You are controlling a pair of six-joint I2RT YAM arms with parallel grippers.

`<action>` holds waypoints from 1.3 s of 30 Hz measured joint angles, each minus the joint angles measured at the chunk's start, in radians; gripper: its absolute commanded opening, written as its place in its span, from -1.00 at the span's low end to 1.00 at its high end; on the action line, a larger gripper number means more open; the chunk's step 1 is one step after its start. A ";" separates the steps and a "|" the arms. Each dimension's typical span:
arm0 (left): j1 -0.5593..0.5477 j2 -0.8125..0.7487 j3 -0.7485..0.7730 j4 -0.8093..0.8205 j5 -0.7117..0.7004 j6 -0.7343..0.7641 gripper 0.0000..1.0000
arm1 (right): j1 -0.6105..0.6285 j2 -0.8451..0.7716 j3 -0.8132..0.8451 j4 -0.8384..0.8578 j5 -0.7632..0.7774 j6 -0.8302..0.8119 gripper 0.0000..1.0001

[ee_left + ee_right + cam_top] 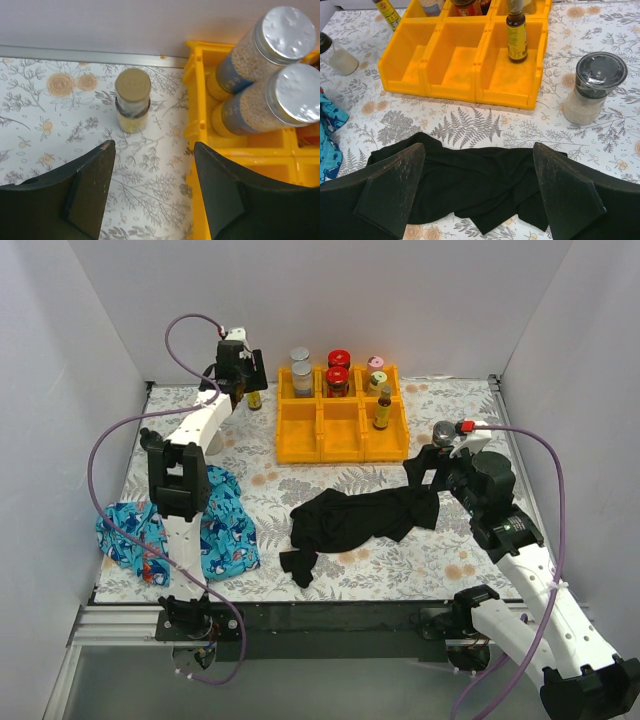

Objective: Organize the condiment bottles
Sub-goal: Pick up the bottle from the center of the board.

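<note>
Top cam is fixed high behind the arm bases, angled down and forward, with the whole table [260, 465] to the back wall in frame. Left wrist cam is close in, looking steeply down beside the orange tray [192, 100] at its far-left corner. Right wrist cam sits farther back at a lower angle, facing forward over the black cloth [470, 180] to the tray front. The tray is in all three views.

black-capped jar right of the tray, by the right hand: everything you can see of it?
The black-capped jar is stubby and clear, glass or plastic, mostly full of whitish granules. Its wide black cap has a glossy top. It stands upright on the floral table cover, right of the orange tray and apart from it. Nothing touches it; the open right hand is short of it.
</note>
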 measured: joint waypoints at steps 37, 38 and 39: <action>-0.009 0.132 0.034 0.200 -0.103 0.135 -1.00 | 0.005 -0.017 -0.018 0.002 0.036 0.019 0.88; -0.011 0.108 0.006 0.194 -0.102 0.135 -1.00 | 0.005 -0.021 -0.014 0.000 0.036 0.020 0.88; -0.015 0.082 -0.030 0.190 -0.103 0.135 -1.00 | 0.005 -0.026 -0.010 0.000 0.036 0.021 0.88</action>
